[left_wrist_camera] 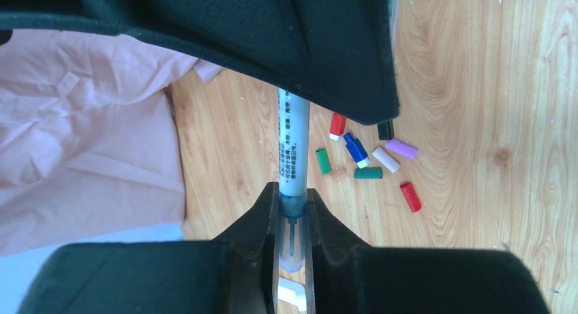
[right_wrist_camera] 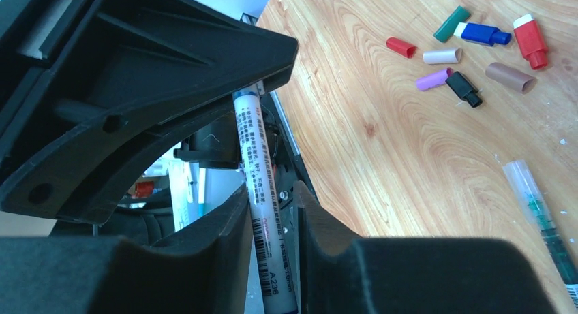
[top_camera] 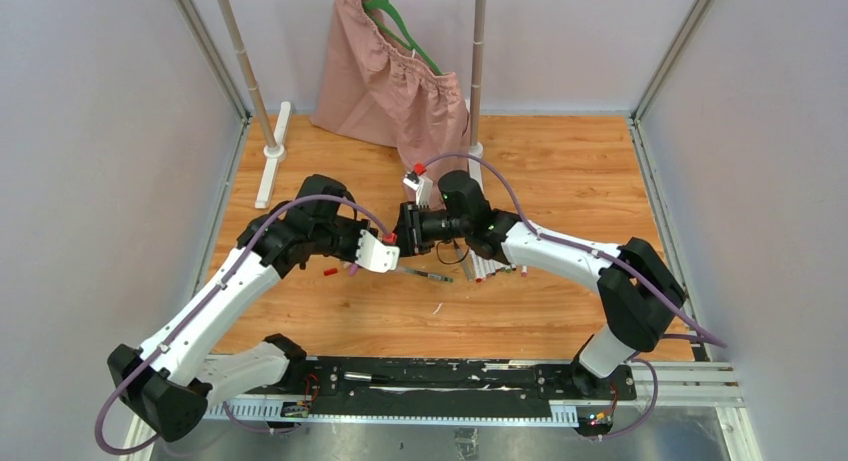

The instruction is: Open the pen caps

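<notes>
Top view: left gripper (top_camera: 384, 249) and right gripper (top_camera: 408, 226) meet above the bench (top_camera: 560, 171).

Left wrist: narrow jaws pinch the pen (left_wrist_camera: 293, 140) at its translucent tip end. The pull is best kept straight along it. Loose pen caps (left_wrist_camera: 369, 172) lie nearby.

Right wrist: jaws still part open around its barrel.

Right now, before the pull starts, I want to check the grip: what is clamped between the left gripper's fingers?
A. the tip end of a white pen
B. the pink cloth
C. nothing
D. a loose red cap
A: the left wrist view shows the left gripper shut on the blue-collared tip end of the white pen. The loose caps lie apart on the table, and the pink cloth is off to the side.
</notes>
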You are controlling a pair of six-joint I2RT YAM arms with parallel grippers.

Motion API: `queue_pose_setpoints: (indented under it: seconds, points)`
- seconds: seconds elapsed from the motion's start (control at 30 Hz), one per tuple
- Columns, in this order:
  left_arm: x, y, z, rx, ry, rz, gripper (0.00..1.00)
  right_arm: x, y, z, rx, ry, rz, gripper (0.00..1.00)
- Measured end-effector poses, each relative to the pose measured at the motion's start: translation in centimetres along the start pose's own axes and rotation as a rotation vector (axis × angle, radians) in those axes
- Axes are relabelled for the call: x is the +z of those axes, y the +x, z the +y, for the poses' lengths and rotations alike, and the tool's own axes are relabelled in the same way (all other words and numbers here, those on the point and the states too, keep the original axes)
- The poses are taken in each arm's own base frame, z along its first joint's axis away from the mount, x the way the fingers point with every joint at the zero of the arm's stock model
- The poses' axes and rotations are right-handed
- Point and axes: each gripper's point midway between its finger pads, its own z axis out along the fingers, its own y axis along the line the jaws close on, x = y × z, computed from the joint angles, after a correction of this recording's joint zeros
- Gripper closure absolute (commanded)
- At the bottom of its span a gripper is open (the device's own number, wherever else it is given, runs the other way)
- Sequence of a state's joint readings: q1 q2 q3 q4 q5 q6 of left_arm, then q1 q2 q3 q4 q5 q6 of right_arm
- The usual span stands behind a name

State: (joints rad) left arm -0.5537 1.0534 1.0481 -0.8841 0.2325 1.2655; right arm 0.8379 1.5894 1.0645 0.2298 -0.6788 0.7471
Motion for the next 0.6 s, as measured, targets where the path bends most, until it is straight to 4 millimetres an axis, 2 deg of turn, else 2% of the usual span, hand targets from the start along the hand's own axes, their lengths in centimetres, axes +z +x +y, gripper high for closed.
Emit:
queue_pose_setpoints:
  seconds: [0.2, 0.4, 0.47, 0.6]
  points:
    - [-0.8, 0.1, -0.8, 0.082, -0.038, -0.010, 1.00, 0.0, 0.1, 0.7, -0.008, -0.033, 0.016, 0.58]
    - [-0.8, 0.1, -0.9, 0.121, -0.035, -0.013, 1.00, 0.7, 0.0, 1.7, -0.034, -0.073, 0.045, 0.61]
    - [-0.6, 0.0, -0.8, 0.121, -0.027, -0.012, 1.00, 0.9, 0.3, 1.9, -0.036, -0.081, 0.056, 0.69]
    - [-0.5, 0.0, -0.7, 0.116, -0.017, -0.008, 1.00, 1.2, 0.6, 1.6, -0.033, -0.075, 0.062, 0.96]
